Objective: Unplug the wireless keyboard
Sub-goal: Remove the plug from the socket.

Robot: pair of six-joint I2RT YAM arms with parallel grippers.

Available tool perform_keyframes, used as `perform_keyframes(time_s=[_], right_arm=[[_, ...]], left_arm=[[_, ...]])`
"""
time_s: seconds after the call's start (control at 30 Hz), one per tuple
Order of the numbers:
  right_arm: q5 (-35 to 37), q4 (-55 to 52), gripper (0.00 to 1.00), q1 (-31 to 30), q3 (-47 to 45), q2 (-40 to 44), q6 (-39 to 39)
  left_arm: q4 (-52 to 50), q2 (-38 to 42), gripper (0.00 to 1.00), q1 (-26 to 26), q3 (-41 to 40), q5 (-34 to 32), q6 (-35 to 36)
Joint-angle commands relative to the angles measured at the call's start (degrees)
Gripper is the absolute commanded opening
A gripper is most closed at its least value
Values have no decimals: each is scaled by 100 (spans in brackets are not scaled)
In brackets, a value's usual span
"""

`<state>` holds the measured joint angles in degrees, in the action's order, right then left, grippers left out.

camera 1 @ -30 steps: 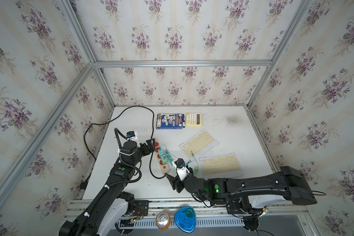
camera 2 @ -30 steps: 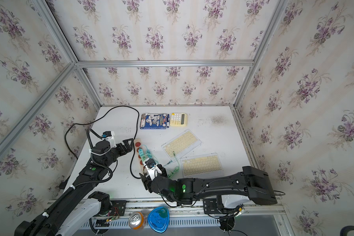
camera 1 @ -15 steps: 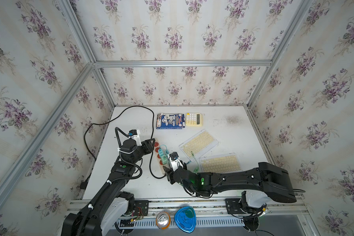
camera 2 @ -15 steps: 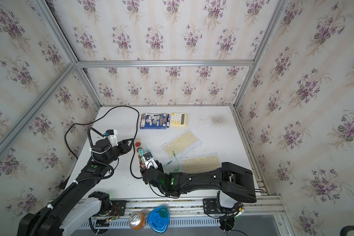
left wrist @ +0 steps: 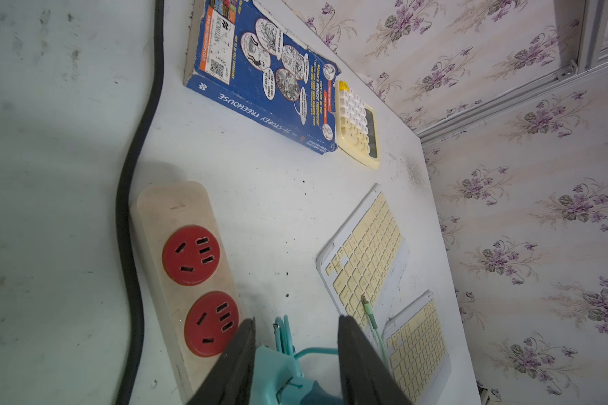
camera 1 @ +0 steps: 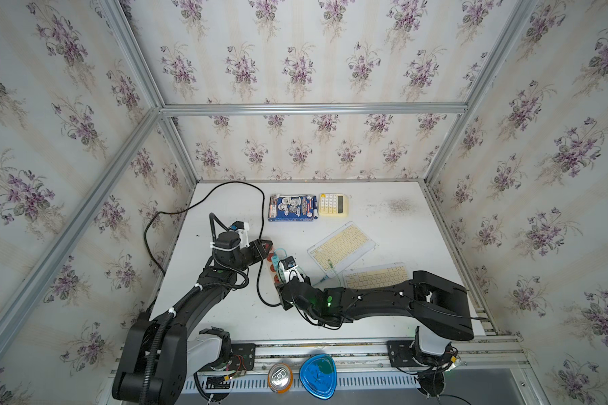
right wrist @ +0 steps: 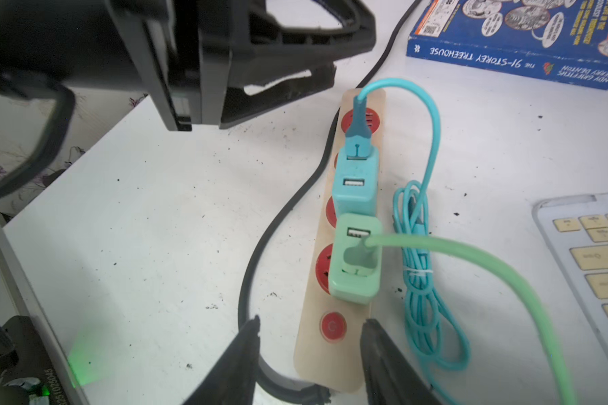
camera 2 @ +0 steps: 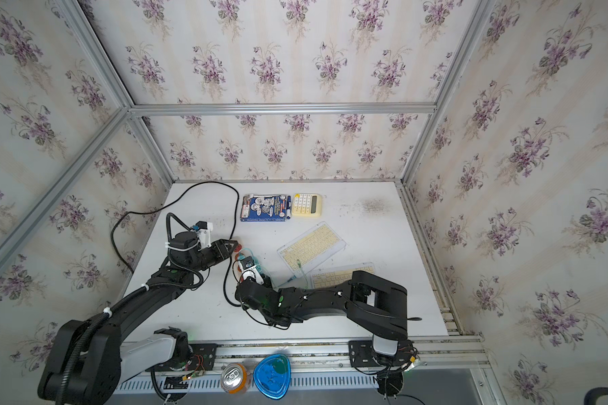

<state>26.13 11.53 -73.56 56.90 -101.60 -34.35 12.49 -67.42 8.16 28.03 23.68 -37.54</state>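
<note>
Two cream keyboards [camera 1: 341,245] [camera 1: 376,277] lie right of the beige power strip [right wrist: 330,361]. A teal adapter [right wrist: 355,189] and a green adapter [right wrist: 355,266] are plugged into the strip. The green cable [right wrist: 471,259] runs from the green adapter, and its end lies on the angled keyboard's keys [left wrist: 364,301]. My left gripper [camera 1: 265,245] [left wrist: 297,317] hovers open over the strip's far end, with the teal adapter [left wrist: 278,371] seen below between its fingers, ungripped. My right gripper [right wrist: 311,322] is open, straddling the strip's near end by the red switch.
A blue book [camera 1: 290,207] and a cream calculator [camera 1: 333,204] lie at the back. The strip's black cord [right wrist: 260,245] curves along its left side. A coiled teal cable [right wrist: 418,280] lies between strip and keyboards. A can [camera 1: 280,377] sits beyond the front rail.
The right arm has lowered toward the strip's near end. Both grippers' jaws have narrowed, and the left gripper has edged over the strip.
</note>
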Motion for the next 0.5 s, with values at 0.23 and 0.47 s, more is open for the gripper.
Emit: perform_keyframes(time_s=[0.23,0.47], right_arm=[[-53,63,49,253,198,-414,-195],[-18,115,45,264,508,-760,-52]], left_arm=[[324,-500,38,-32,105,387,-133],[450,-878,31,-93,125,496,-257]])
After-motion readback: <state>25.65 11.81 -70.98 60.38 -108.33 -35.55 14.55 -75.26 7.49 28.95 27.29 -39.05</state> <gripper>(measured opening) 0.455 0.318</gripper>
